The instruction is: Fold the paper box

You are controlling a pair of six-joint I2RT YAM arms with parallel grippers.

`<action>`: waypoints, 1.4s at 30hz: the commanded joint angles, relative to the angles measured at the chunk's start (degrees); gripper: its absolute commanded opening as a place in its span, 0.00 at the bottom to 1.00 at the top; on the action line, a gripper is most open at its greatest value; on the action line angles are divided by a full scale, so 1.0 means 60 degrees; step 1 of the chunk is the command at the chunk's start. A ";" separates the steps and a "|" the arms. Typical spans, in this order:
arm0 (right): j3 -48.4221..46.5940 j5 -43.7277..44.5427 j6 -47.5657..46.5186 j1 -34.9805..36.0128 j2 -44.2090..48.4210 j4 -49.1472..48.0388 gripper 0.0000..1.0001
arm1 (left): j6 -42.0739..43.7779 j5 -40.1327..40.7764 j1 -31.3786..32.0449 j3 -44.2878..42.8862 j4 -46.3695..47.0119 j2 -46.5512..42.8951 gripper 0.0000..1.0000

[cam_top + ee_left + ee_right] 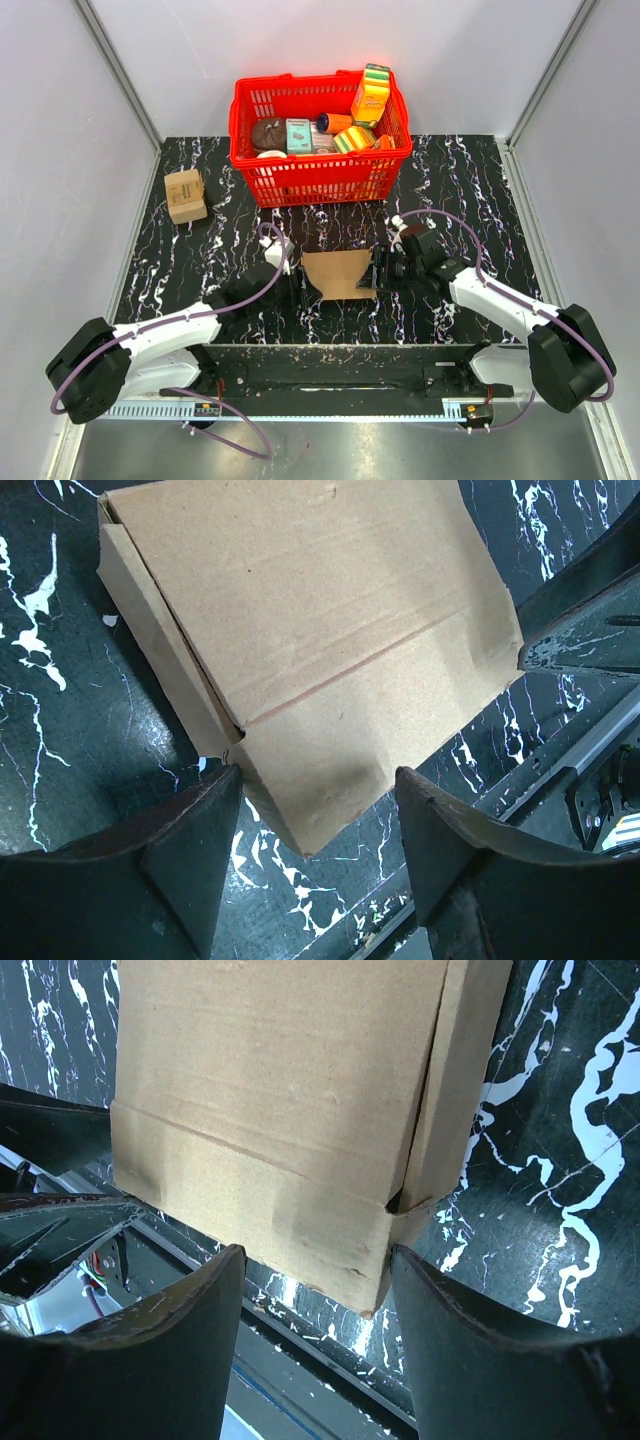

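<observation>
Far left on the desk (460, 190): small tan box (186, 194), well apart from the work. My left claw (318, 778): fingers apart, astride one corner of the paper box (338, 274), which lies mid-desk between both claws. Close behind it: red basket (320, 180) of packages. My right claw (315, 1252): fingers apart, straddling the box's other end.
</observation>
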State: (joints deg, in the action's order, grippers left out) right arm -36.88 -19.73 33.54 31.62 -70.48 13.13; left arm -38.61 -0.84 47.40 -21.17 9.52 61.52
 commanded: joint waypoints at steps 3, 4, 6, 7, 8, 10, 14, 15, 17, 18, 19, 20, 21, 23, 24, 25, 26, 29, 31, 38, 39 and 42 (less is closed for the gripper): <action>-0.0108 -0.0477 0.0328 0.0092 0.0042 -0.0415 0.64 | -0.0244 -0.0665 0.0055 -0.0090 0.0977 -0.0013 0.65; -0.0108 -0.0492 0.0328 0.0092 0.0042 -0.0444 0.64 | -0.0259 -0.0694 0.0069 -0.0090 0.1050 0.0016 0.65; -0.0079 -0.0477 0.0328 0.0092 0.0042 -0.0444 0.64 | -0.0245 -0.0680 0.0055 -0.0076 0.1050 0.0074 0.65; -0.0093 -0.0463 0.0328 0.0092 0.0013 -0.0444 0.64 | -0.0245 -0.0695 0.0055 -0.0075 0.1050 0.0089 0.64; -0.0064 -0.0448 0.0328 0.0092 0.0013 -0.0459 0.64 | -0.0230 -0.0680 0.0069 -0.0075 0.1050 0.0118 0.64; -0.0035 -0.0448 0.0328 0.0092 -0.0002 -0.0444 0.63 | -0.0215 -0.0680 0.0069 -0.0046 0.1079 0.0162 0.64; -0.0107 -0.0419 0.0343 0.0092 -0.0031 -0.0430 0.62 | -0.0230 -0.0709 0.0055 -0.0017 0.1109 0.0221 0.63; -0.0137 -0.0404 0.0343 0.0092 -0.0046 -0.0386 0.61 | -0.0215 -0.0709 0.0055 -0.0031 0.1094 0.0206 0.63; -0.0253 -0.0418 0.0270 0.0092 -0.0104 -0.0254 0.61 | -0.0186 -0.0710 0.0069 -0.0046 0.1065 0.0192 0.63; -0.0283 -0.0404 0.0226 0.0092 -0.0119 -0.0210 0.61 | -0.0186 -0.0680 0.0069 -0.0061 0.1021 0.0192 0.63; -0.0298 -0.0317 0.0153 0.0106 -0.0133 -0.0137 0.61 | -0.0128 -0.0680 0.0055 -0.0075 0.1006 0.0192 0.63; -0.0313 -0.0258 0.0109 0.0078 -0.0148 -0.0108 0.61 | -0.0113 -0.0651 0.0069 -0.0075 0.0992 0.0206 0.63; -0.0313 -0.0112 0.0021 0.0077 -0.0148 -0.0064 0.61 | -0.0084 -0.0607 0.0069 -0.0075 0.0919 0.0235 0.63; -0.0342 0.0093 -0.0155 0.0077 -0.0134 0.0141 0.61 | -0.0010 -0.0520 0.0069 -0.0076 0.0860 0.0279 0.63; -0.0342 0.0268 -0.0228 0.0077 -0.0134 0.0214 0.61 | 0.0019 -0.0490 0.0055 -0.0090 0.0802 0.0323 0.63; -0.0327 0.0343 -0.0316 0.0092 -0.0119 0.0316 0.62 | 0.0077 -0.0461 0.0055 -0.0076 0.0772 0.0338 0.63; -0.0298 0.0387 -0.0345 0.0077 -0.0090 0.0332 0.62 | 0.0092 -0.0402 0.0055 -0.0046 0.0757 0.0353 0.63; -0.0225 0.0475 -0.0404 0.0092 -0.0031 0.0288 0.62 | 0.0151 -0.0373 0.0055 0.0012 0.0786 0.0397 0.63; -0.0210 0.0475 -0.0419 0.0077 -0.0016 0.0201 0.62 | 0.0165 -0.0372 0.0055 -0.0002 0.0816 0.0440 0.63; -0.0167 0.0431 -0.0419 0.0077 -0.0251 -0.0019 0.62 | 0.0239 -0.0358 0.0069 -0.0032 0.0874 0.0558 0.63; -0.0152 0.0388 -0.0347 0.0077 -0.0294 -0.0121 0.63 | 0.0253 -0.0343 0.0055 -0.0031 0.0889 0.0572 0.63; -0.0035 0.0227 -0.0229 0.0077 -0.0411 -0.0370 0.62 | 0.0268 -0.0343 0.0055 -0.0031 0.0976 0.0675 0.63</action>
State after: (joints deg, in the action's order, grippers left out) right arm -36.86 -17.47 31.79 31.62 -71.94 14.63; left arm -37.69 -1.32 47.37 -20.97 11.31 64.75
